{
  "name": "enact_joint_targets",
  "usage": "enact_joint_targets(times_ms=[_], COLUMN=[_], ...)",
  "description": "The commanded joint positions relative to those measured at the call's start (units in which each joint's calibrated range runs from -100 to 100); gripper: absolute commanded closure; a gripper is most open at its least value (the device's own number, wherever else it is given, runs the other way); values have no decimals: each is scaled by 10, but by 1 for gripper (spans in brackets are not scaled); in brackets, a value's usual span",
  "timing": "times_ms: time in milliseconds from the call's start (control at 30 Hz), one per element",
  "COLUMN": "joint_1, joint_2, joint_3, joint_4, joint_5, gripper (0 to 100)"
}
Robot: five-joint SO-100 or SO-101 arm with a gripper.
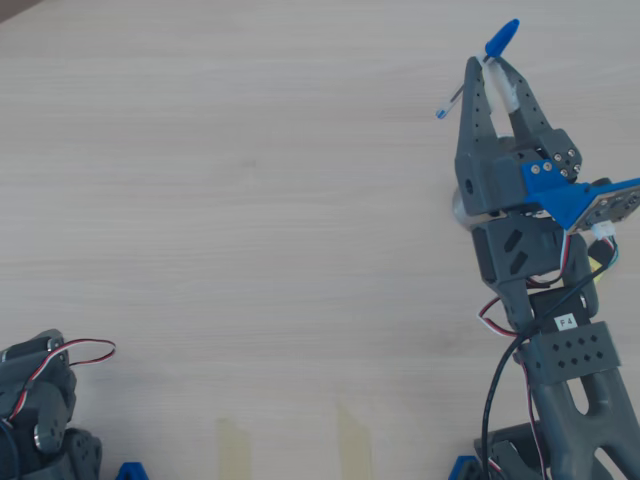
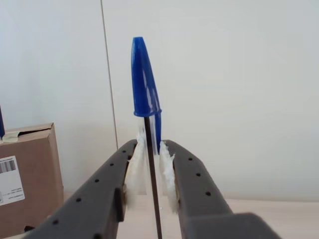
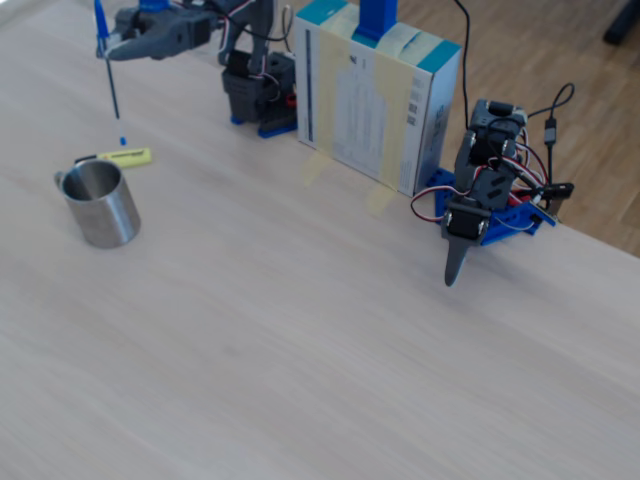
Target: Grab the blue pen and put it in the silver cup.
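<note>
The dark grey plastic gripper [image 2: 152, 186] is clamped on the blue pen [image 2: 145, 79], its two perforated fingers pressing white foam-like padding [image 2: 167, 177] against the thin clear barrel. In the wrist view the pen stands nearly upright between the jaws, the glossy tapered blue cap rising above the fingertips and the dark ink tube running down between them. Behind it are a pale wall and, at the left edge, the corner of a taped brown cardboard box [image 2: 25, 174].

In the fixed view the pen [image 3: 110, 70] hangs well above the table from the gripper [image 3: 108, 45], its small blue end plug pointing down, just above a yellow highlighter [image 3: 125, 157] lying flat on the wood. The silver cup [image 3: 98, 203], a brushed-steel cylinder with a small loop handle on its left, stands empty just in front of the highlighter. A white and teal carton [image 3: 375, 100] is taped upright to the pale wood-grain table [image 3: 300, 350], and a second small arm [image 3: 480, 200] sits to its right.

From overhead, the gripper [image 1: 497, 72] holds the pen [image 1: 500, 40] slanted, cap toward the upper right.
</note>
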Motion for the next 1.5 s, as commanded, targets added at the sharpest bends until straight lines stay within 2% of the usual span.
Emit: enact_joint_targets(times_ms=[0, 1033, 1467], joint_1=[14, 127, 149], joint_2=[-16, -7, -7], joint_3=[-10, -5, 60], joint_4=[-13, -35, -40], joint_5=[-2, -2, -2], gripper=[98, 98, 98])
